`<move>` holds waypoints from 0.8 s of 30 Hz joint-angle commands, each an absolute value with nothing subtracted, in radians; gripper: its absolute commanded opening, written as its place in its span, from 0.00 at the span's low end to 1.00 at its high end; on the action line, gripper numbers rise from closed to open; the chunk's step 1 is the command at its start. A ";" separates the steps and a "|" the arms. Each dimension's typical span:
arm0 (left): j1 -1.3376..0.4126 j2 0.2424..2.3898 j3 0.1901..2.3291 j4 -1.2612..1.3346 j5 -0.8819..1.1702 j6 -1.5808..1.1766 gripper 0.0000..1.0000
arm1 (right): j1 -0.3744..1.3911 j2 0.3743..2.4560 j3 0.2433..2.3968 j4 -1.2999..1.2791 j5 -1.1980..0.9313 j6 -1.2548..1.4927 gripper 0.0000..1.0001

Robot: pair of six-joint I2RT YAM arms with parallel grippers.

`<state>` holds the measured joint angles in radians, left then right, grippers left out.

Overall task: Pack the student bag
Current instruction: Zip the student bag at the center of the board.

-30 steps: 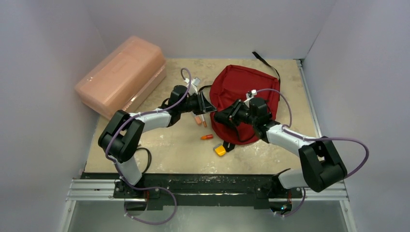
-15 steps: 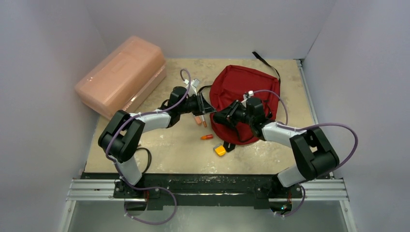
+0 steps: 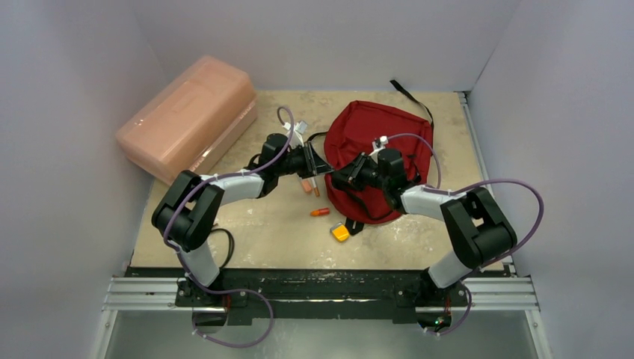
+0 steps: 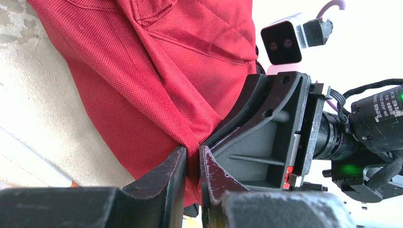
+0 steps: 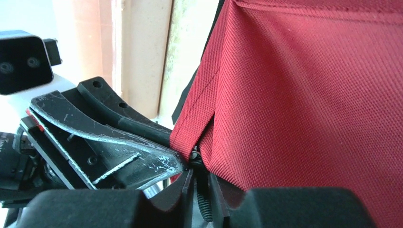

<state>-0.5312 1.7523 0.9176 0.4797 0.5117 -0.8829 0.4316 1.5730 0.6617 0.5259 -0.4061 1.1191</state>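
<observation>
I am clamping the edge of the student bag (image 3: 374, 127) between my left jaws and closing my right jaws on its black zipper pull, presumably to open it.

No wording is legible to me. The only lettering is small white print on the black motor casing (image 4: 380, 107) behind the right gripper (image 4: 216, 137), at three o'clock in my left wrist view, and it is too small to read.
</observation>
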 commanded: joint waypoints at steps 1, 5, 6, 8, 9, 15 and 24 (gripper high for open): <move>-0.545 1.747 0.915 0.567 0.566 -0.907 0.14 | 0.432 1.584 0.719 0.553 -0.365 1.032 0.15; -0.538 1.738 0.940 0.471 0.517 -0.875 0.31 | 0.432 1.542 0.736 0.464 -0.372 0.962 0.00; -0.535 1.736 0.960 0.412 0.490 -0.866 0.35 | 0.433 1.530 0.750 0.414 -0.371 0.932 0.00; -0.527 1.740 1.013 0.307 0.448 -0.834 0.38 | 0.433 1.508 0.768 0.328 -0.373 0.871 0.00; -0.527 1.746 1.041 0.256 0.420 -0.827 0.39 | 0.433 1.500 0.772 0.302 -0.374 0.845 0.00; -0.527 1.857 1.229 0.068 0.317 -0.821 0.52 | 0.435 1.479 0.802 0.211 -0.376 0.739 0.00; -0.532 1.940 1.318 -0.074 0.266 -0.758 0.55 | 0.443 1.491 0.833 0.199 -0.424 0.701 0.00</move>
